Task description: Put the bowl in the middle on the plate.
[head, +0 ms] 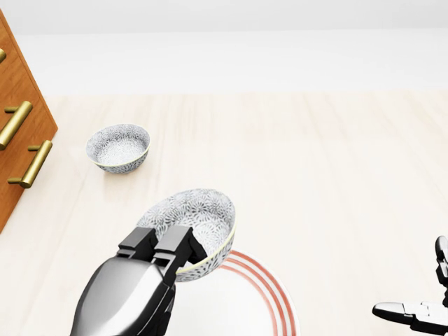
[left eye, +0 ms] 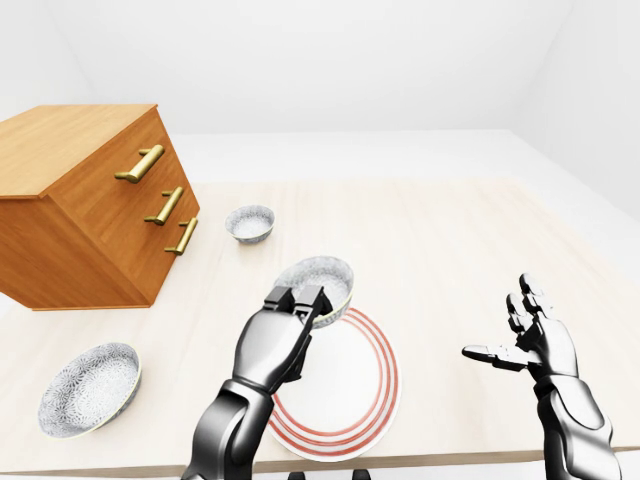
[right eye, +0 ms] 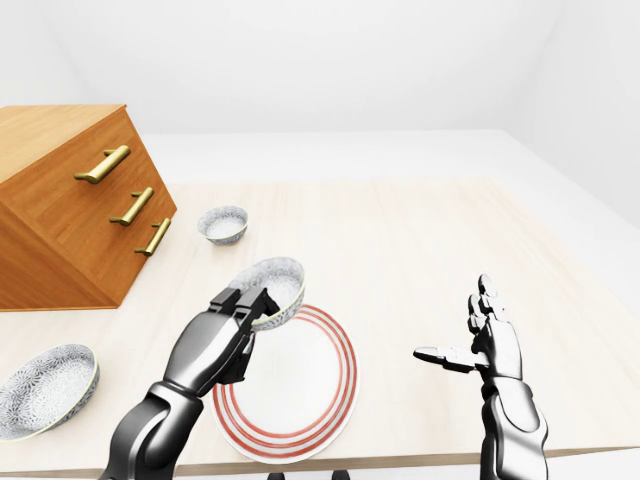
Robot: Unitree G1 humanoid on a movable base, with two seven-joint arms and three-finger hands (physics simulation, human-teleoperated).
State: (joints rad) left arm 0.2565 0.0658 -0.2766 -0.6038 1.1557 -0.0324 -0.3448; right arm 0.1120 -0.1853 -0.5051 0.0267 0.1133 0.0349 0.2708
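Observation:
My left hand (head: 164, 250) is shut on the near rim of a patterned grey bowl (head: 199, 220), holding it tilted above the upper left edge of the white plate with red rings (left eye: 345, 385). The plate lies on the wooden table near its lower edge in the left-eye view. My right hand (left eye: 520, 335) hovers open over the table, to the right of the plate, holding nothing.
A second patterned bowl (head: 117, 147) stands higher up the table near the wooden drawer chest (left eye: 85, 205) with brass handles. A third bowl (left eye: 88, 388) sits at the lower left in the left-eye view. Light wooden table (left eye: 450, 240) ends close below the plate.

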